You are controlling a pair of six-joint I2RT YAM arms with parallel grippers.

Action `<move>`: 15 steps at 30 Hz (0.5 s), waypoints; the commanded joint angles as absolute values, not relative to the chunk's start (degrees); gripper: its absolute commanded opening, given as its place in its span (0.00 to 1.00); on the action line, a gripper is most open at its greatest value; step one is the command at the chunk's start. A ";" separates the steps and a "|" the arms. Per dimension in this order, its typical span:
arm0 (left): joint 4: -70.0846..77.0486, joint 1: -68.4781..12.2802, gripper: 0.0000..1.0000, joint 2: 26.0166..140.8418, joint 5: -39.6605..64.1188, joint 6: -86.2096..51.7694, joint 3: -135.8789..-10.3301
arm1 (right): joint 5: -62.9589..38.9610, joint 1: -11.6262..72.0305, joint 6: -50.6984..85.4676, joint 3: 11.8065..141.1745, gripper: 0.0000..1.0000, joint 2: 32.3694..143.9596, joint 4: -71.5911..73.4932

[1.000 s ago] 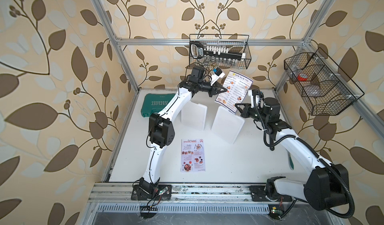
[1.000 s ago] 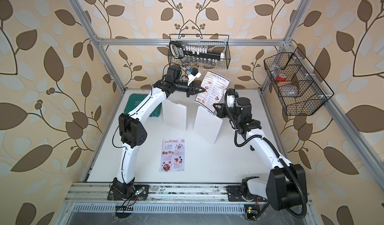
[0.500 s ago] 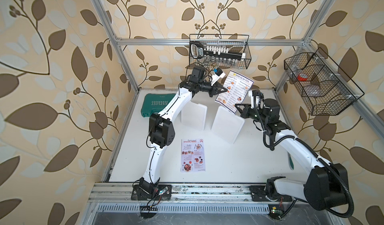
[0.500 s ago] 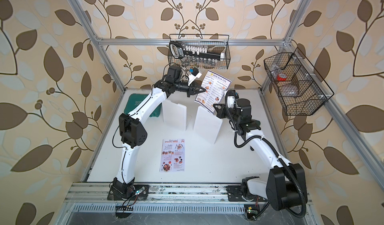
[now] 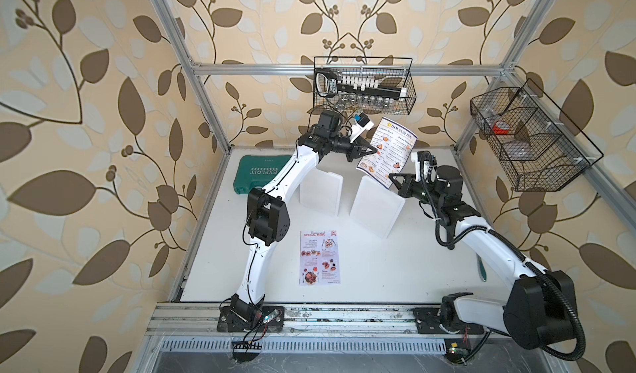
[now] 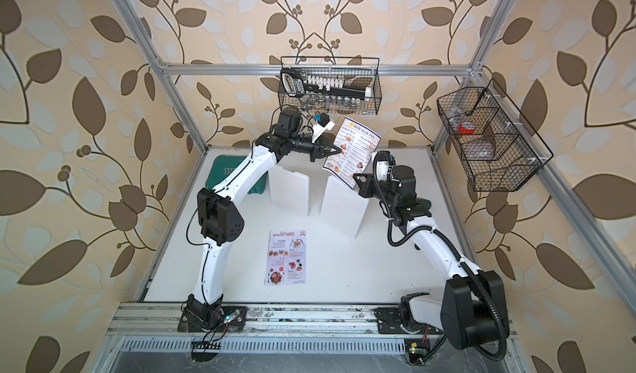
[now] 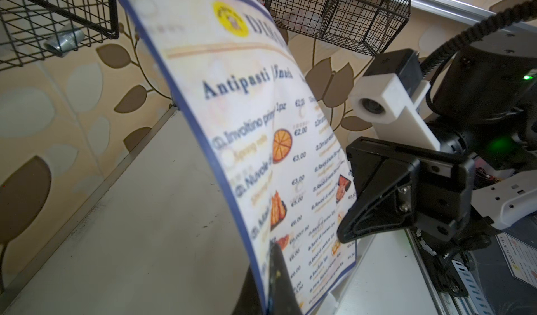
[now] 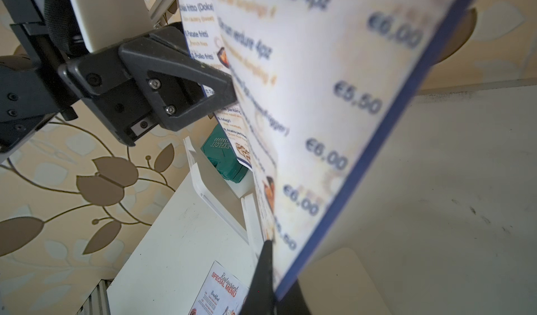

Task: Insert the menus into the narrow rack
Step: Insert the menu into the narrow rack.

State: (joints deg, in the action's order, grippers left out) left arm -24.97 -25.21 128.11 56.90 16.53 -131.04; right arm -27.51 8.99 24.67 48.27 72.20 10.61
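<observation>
Nothing has visibly changed; the Dim Sum Inn menu [image 5: 387, 154] hangs unmoved.

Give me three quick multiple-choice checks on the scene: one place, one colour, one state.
1. Where is the Special Menu? A. flat on the table; B. taped to the back wall; C. on the floor below.
2. What colour borders the Dim Sum Inn menu? A. red; B. navy; C. green.
3. How is the Dim Sum Inn menu held? A. by the left end effector and right end effector, off the table; B. not held, lying flat; C. by one end effector only.
1 A: it lies face-up on the table in both top views.
2 B: both wrist views show a navy edge.
3 A: each wrist view shows the opposite end effector pinching it.
</observation>
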 commanded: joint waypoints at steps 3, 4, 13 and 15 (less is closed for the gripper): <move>-21.16 -24.17 0.00 126.19 56.60 17.54 -132.45 | -27.25 9.15 25.44 45.70 0.01 70.91 6.95; -21.07 -24.15 0.00 126.16 56.69 17.56 -132.45 | -27.25 9.16 25.40 45.60 0.01 70.76 6.92; -21.17 -24.17 0.00 125.77 57.22 17.58 -132.45 | -26.98 9.14 25.14 45.21 0.01 69.75 6.05; -21.34 -24.17 0.00 125.58 57.22 17.86 -132.45 | -27.28 9.15 25.22 45.33 0.01 69.93 5.93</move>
